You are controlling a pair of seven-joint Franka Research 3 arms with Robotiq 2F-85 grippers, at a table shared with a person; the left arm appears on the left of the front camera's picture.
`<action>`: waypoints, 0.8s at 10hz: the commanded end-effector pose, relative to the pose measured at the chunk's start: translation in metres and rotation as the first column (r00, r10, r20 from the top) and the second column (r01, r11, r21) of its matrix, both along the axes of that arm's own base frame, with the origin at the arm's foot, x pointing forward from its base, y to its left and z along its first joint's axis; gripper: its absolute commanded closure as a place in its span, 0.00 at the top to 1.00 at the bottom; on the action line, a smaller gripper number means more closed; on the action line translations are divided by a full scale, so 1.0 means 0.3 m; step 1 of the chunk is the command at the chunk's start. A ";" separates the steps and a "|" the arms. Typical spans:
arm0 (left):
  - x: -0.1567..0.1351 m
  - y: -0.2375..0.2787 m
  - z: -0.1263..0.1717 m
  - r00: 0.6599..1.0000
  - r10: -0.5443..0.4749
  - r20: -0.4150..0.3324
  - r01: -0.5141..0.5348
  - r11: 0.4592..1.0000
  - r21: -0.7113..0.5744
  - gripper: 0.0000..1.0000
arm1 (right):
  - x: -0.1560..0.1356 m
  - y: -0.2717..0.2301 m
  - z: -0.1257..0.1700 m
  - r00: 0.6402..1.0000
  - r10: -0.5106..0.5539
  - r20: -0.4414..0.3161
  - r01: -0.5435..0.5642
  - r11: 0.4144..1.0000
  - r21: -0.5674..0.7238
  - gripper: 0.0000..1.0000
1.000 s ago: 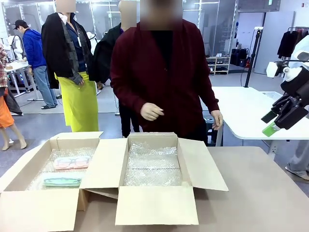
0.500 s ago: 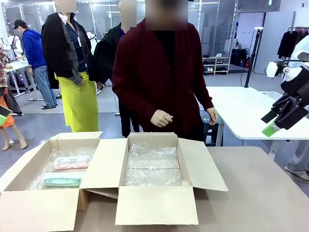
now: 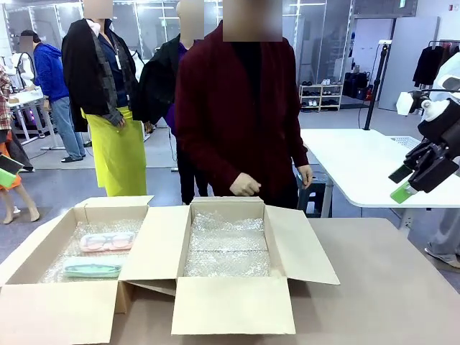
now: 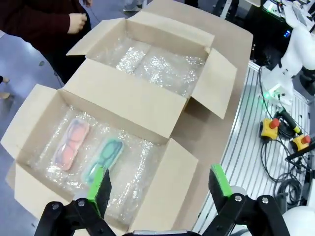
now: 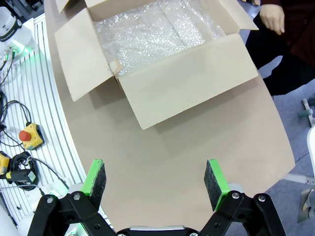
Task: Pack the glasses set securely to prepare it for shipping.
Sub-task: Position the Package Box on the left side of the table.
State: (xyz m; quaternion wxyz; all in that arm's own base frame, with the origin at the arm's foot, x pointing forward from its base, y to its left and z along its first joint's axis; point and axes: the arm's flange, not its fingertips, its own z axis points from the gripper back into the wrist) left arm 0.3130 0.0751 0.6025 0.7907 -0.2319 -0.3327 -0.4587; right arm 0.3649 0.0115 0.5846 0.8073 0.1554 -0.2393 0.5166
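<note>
The glasses set lies in the left cardboard box [image 3: 43, 251] on bubble wrap: a translucent pink case [image 3: 106, 241] behind a mint green case [image 3: 92, 270]. From above, the left wrist view shows the pink case [image 4: 71, 143] and the green case [image 4: 103, 157] side by side. My left gripper [image 4: 160, 184] hangs open high over that box. My right gripper [image 3: 402, 182] is held up open at the far right, clear of the table; its wrist view has the gripper [image 5: 155, 179] over bare tabletop. Nothing is held.
A second open box [image 3: 302, 248] lined with bubble wrap [image 3: 226, 248] stands mid-table, its flaps spread wide. A person in a dark red cardigan stands at the far side, one hand [image 3: 244, 187] just above that box's far edge. Bare table [image 3: 388, 287] lies to the right.
The person has shifted slightly to the right and lowered a hand to just above the middle box's far edge. My left arm has moved level; my right arm and the cases have not moved.
</note>
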 end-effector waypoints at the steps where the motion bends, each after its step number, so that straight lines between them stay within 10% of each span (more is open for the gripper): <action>1: -0.007 0.000 0.013 1.000 0.009 -0.012 -0.009 1.000 0.017 1.00 | -0.005 0.003 0.005 1.000 -0.009 -0.004 0.009 1.000 -0.004 1.00; 8: -0.007 0.000 0.013 1.000 0.009 -0.012 -0.009 1.000 0.017 1.00 | -0.005 0.003 0.005 1.000 -0.009 -0.004 0.009 1.000 -0.004 1.00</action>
